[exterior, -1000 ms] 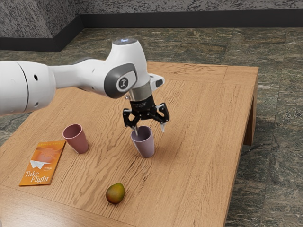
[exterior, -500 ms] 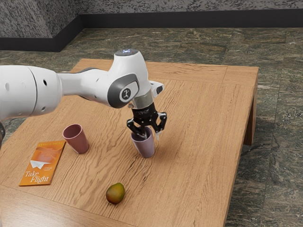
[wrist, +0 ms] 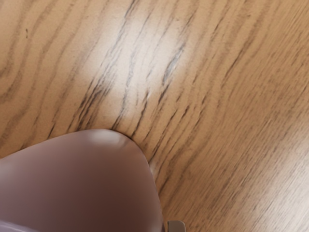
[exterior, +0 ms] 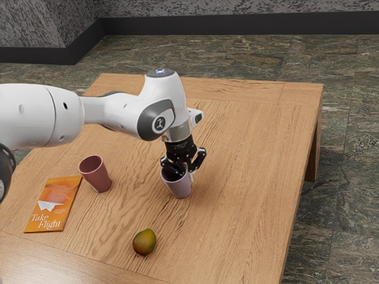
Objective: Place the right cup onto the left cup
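Observation:
The black gripper [exterior: 186, 174] is low over the mauve cup [exterior: 179, 187], at its rim. Its fingers stand close together on the cup's wall, one inside the mouth and one outside, on the exterior view's right side; it looks shut on that wall. The cup is upright on the table. In the wrist view the mauve cup [wrist: 91, 183] rises large from the lower edge, with a grey fingertip [wrist: 176, 226] beside its wall. The reddish cup [exterior: 96, 174] stands upright toward the exterior view's left. The inner finger's tip is hidden in the mauve cup.
An orange book [exterior: 53, 204] lies flat beside the reddish cup. A green-brown mango [exterior: 144, 242] rests nearer the exterior camera than both cups. The wooden table [exterior: 249, 177] has its long edge toward the exterior view's right.
My gripper has come down to the mauve cup and its fingers have drawn together across the wall. That cup has shifted slightly toward the exterior view's left. The reddish cup has stayed still.

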{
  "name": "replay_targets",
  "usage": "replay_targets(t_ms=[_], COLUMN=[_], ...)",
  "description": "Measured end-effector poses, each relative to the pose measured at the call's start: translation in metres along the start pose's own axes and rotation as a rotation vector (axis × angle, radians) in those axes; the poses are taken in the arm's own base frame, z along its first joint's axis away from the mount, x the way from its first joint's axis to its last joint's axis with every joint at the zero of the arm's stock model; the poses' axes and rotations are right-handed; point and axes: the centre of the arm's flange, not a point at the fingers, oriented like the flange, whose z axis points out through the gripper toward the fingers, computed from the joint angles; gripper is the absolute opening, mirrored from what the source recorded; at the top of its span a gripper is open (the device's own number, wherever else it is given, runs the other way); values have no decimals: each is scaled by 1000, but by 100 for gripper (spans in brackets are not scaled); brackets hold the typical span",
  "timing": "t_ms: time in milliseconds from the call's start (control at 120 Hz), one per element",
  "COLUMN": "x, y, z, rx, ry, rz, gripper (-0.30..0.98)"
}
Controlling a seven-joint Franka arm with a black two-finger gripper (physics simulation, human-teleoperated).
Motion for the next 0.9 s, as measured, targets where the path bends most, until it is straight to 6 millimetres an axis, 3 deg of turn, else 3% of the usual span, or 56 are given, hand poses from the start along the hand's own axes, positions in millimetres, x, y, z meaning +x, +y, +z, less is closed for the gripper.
replay_targets(t_ms=[200, 400, 600, 708, 792, 900], x=[0, 7, 24, 56, 65, 69], y=[0, -25, -94, -171, -211, -229], z=[-11, -67, -129, -154, -163, -161], rx=[-14, -36, -25, -14, 5, 36], ry=[8, 53, 49, 28, 5, -26], rz=[-13, -24, -106, -248, -316, -345], gripper=[-9, -9, -10, -10, -10, -10])
